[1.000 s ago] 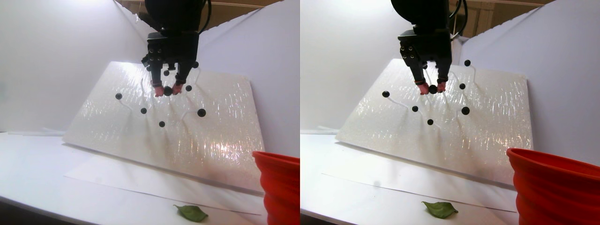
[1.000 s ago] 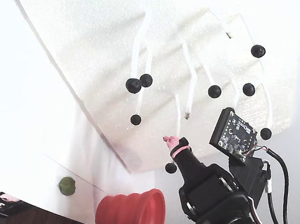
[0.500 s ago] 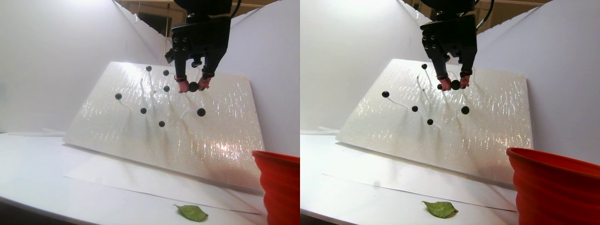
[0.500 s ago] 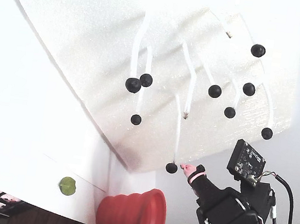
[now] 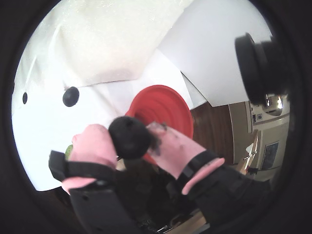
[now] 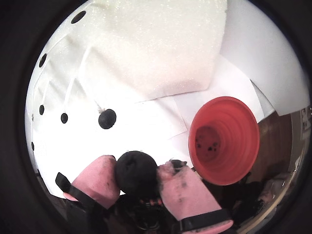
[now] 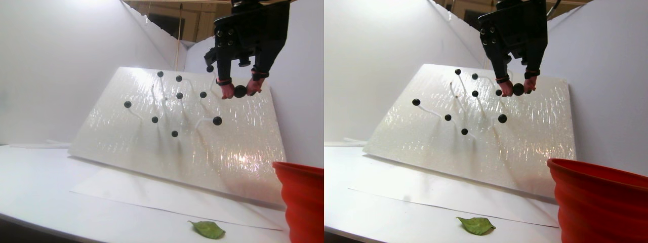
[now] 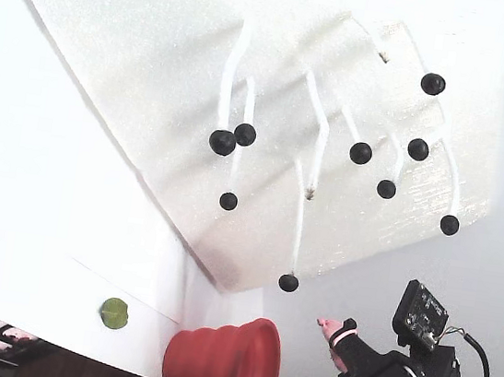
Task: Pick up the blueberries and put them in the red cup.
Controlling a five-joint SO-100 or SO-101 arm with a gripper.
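My gripper (image 6: pixel 138 173) is shut on one black blueberry (image 6: pixel 136 173), pinched between its pink fingertips (image 6: pixel 100 178). In a wrist view the same berry (image 5: pixel 129 138) sits in front of the red cup (image 5: pixel 165 105). The stereo pair view shows the gripper (image 7: pixel 240 91) high up, in front of the board's upper right part, well above the red cup (image 7: pixel 298 197) at the lower right. The cup's rim (image 6: pixel 246 114) lies to the right of my fingers. Several more blueberries (image 7: pixel 174 133) stay on white stems on the board, also in the fixed view (image 8: pixel 361 153). In that view the cup (image 8: pixel 224 366) stands left of the gripper (image 8: pixel 331 327).
A white sparkly foam board (image 7: pixel 228 147) leans against the white back wall. A green leaf (image 7: pixel 207 230) lies on the white table in front, near the cup; it shows as a green blob (image 8: pixel 113 312) in the fixed view. Dark specks (image 6: pixel 209 144) sit inside the cup.
My gripper has carried the held blueberry off its stem and to the right in the stereo pair view, rising a little. In the fixed view it moved down and right, off the board.
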